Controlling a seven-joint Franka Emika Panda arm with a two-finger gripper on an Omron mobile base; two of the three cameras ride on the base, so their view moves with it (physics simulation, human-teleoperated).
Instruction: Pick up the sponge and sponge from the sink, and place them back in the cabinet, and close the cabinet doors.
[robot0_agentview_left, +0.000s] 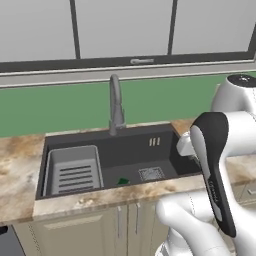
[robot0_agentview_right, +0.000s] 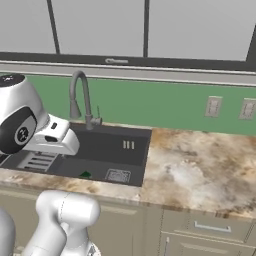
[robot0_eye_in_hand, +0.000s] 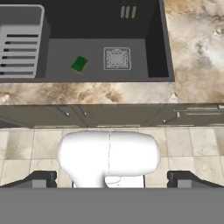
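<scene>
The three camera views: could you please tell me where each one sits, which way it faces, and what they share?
Left base view: behind the arm on its left, facing forward and down at the sink; white arm at lower right.
Right base view: behind on the right, facing faucet and counter; arm at lower left.
Hand view: on the hand, looking down into the basin; open gripper at bottom.
Shared: one green sponge beside the drain.

open basin floor of the sink around the sponge; rack insert fills one end, faucet stands behind, arm is held in front of the counter.
</scene>
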